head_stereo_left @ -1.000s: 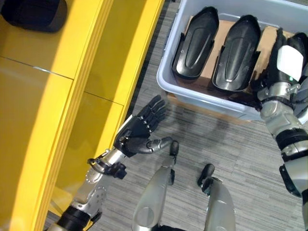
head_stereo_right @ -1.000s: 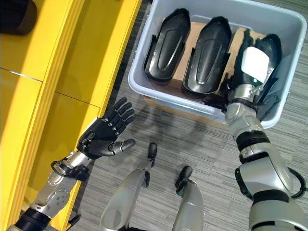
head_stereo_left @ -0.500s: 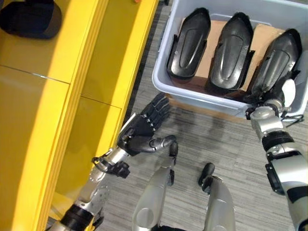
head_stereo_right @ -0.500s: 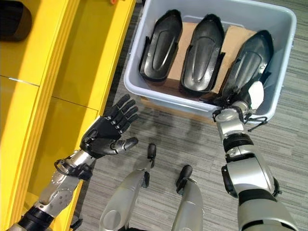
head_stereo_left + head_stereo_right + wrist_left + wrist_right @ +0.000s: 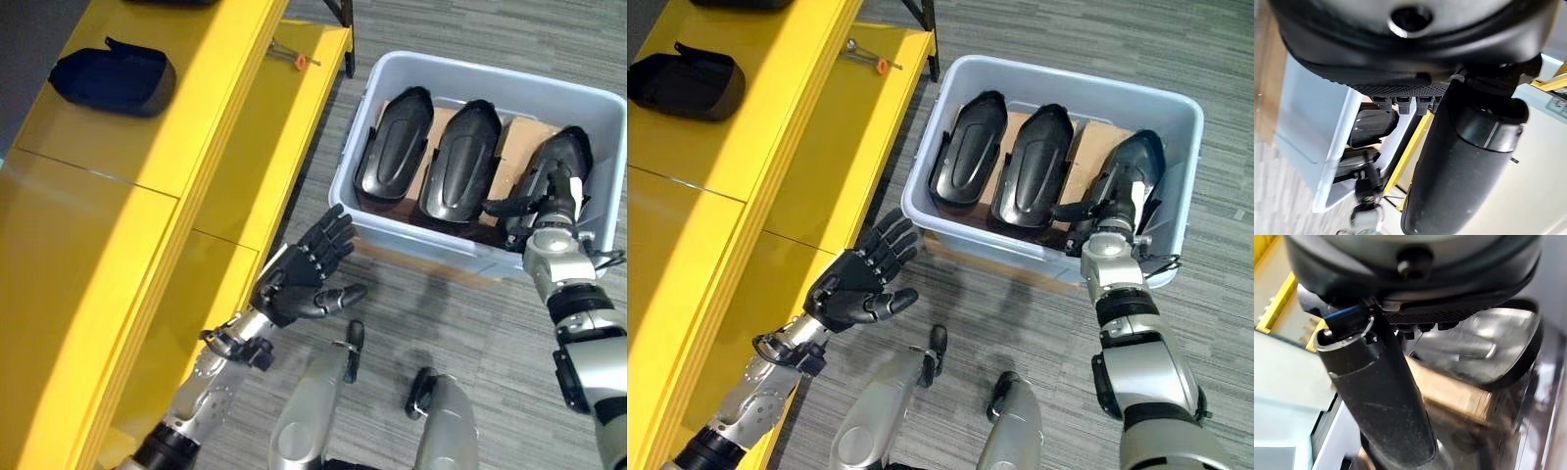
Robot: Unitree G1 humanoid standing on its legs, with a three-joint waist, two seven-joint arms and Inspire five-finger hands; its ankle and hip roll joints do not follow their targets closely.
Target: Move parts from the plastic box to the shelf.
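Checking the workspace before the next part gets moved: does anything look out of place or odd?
One thing: a small tool with an orange tip lies loose near the edge of the yellow shelf, unlike the black part set there. In the plastic box, the three parts stand in a neat row; the right hand is at the rightmost.

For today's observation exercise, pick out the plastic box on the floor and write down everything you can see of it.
The plastic box is a pale grey-blue rectangular tub with rounded corners and a rolled rim, open at the top. It stands upright on brown cardboard on the grey carpet beside the yellow shelf. Brown cardboard lines its bottom, and three glossy black moulded parts lie side by side in it: left part, middle part, right part. The right hand reaches over its near rim onto the right part.
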